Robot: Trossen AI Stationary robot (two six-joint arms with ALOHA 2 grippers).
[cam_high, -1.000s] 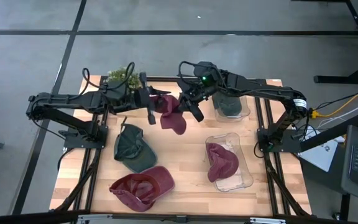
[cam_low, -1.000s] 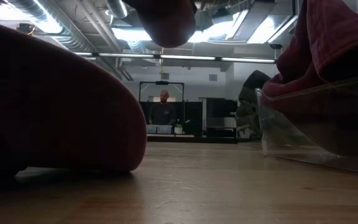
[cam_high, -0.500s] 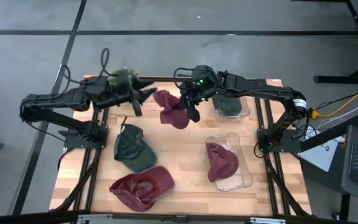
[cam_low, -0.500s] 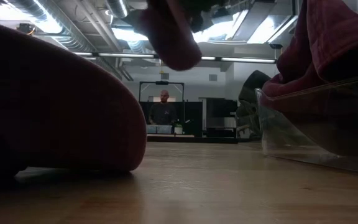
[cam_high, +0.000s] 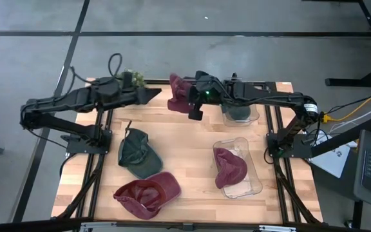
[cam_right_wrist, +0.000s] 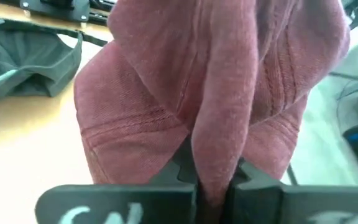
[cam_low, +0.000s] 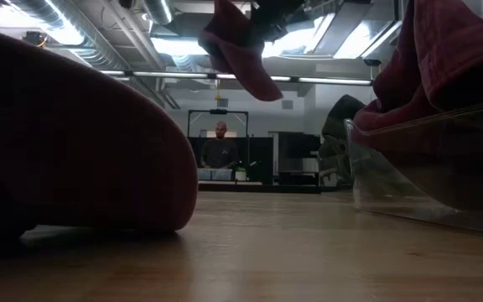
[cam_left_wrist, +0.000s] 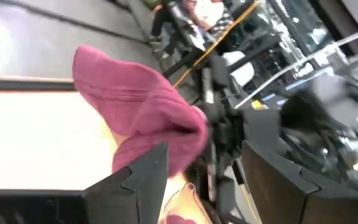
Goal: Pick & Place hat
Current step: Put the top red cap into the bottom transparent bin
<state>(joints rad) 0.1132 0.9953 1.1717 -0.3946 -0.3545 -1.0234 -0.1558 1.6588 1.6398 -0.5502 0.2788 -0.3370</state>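
A maroon hat point(cam_high: 178, 94) hangs in the air over the table's far edge, with my right gripper point(cam_high: 194, 109) shut on it. In the right wrist view its crumpled cloth point(cam_right_wrist: 185, 81) fills the picture above the gripper point(cam_right_wrist: 213, 177). In the low view the hat point(cam_low: 238, 52) hangs high above the tabletop. My left gripper point(cam_high: 151, 94) stands open to the hat's left and apart from it. In the left wrist view nothing is between its fingers point(cam_left_wrist: 204, 177), and the hat point(cam_left_wrist: 145, 115) shows beyond them. My right gripper pinches a bunched fold of the maroon hat's cloth point(cam_right_wrist: 215, 149) between its two fingers, several layers together. The fingers reach in from the table's right. The hat is lifted clear of the table and juts to the left, past the fingertips.
A dark green hat point(cam_high: 137, 153) and a maroon hat point(cam_high: 148, 193) lie on the table's left half. On the right stand a clear bin point(cam_high: 255, 183) with a maroon hat and, farther back, a clear bin point(cam_high: 255, 111) with a dark green hat. A plant point(cam_high: 131, 78) sits at the far left.
My left gripper has opened, let go of the maroon hat and drawn back toward the table's left edge. My right gripper has kept its hold and taken the hat toward the far edge; the hat has swung from hanging over the table to jutting out at the far edge.
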